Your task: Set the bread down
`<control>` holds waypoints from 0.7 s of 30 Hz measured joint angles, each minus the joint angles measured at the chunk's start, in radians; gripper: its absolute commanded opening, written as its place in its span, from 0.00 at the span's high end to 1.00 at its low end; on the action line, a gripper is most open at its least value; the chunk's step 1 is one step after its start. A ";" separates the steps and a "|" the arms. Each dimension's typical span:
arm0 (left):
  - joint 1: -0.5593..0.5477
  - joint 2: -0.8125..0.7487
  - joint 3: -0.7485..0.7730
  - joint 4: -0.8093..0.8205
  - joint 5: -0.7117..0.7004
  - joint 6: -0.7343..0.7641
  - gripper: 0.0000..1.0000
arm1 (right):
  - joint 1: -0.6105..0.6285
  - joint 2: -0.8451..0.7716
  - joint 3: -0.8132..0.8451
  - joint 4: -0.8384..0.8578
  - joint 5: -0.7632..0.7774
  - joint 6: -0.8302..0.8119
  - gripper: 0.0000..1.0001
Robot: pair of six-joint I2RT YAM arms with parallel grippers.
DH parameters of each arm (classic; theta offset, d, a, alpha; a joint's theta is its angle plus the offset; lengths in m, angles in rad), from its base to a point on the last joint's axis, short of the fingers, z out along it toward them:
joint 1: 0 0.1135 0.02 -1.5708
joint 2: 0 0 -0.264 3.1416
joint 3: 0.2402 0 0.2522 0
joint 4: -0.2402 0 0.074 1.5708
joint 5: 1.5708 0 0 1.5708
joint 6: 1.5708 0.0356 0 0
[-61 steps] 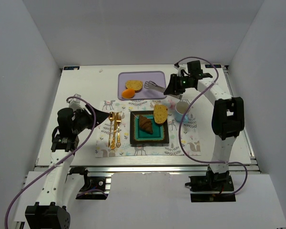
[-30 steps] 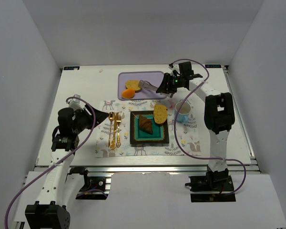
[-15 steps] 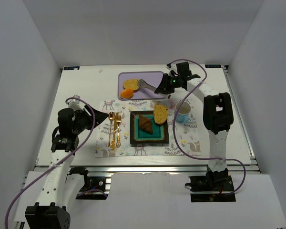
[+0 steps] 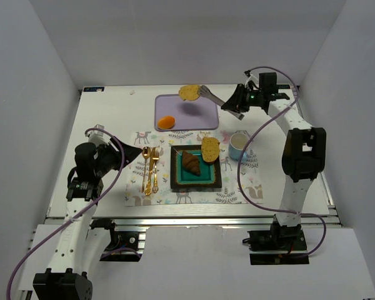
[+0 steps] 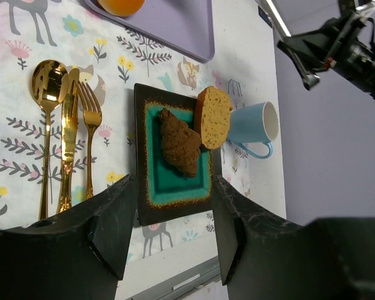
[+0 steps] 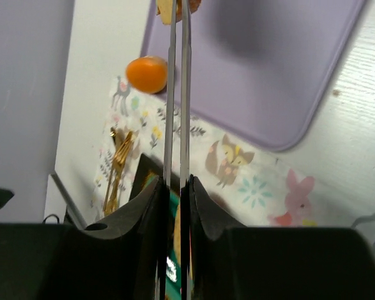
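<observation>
In the tongs (image 4: pixel 212 97), bread (image 4: pixel 189 92) shows whole only overhead.

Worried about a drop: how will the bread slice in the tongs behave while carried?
Likely light and fairly stiff: the bread slice sits flat, without sagging, in the tongs. Pinched near one edge only, it could pivot or slip.

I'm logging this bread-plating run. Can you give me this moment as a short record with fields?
Right gripper: shut on metal tongs
Held: golden-tan bread slice, in the tongs' tips, raised above purple tray
On tray: small round orange fruit
Dark plate with teal centre: brown croissant inside; second tan slice leaning on its far right rim
Left gripper: open, empty
Beside plate: gold cutlery to the left, blue cup to the right
</observation>
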 measured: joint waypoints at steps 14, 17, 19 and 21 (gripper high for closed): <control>0.000 -0.043 0.000 0.000 0.002 0.000 0.40 | 0.007 -0.461 -0.292 -0.295 -0.154 -0.438 0.90; 0.000 -0.049 -0.009 0.007 0.009 0.000 0.40 | 0.006 -0.558 -0.369 -0.423 -0.153 -0.598 0.90; 0.000 -0.049 -0.018 0.008 0.016 0.000 0.40 | 0.005 -0.608 -0.419 -0.495 -0.149 -0.684 0.90; 0.000 -0.048 -0.029 0.011 0.024 0.000 0.40 | 0.006 -0.645 -0.465 -0.563 -0.137 -0.755 0.90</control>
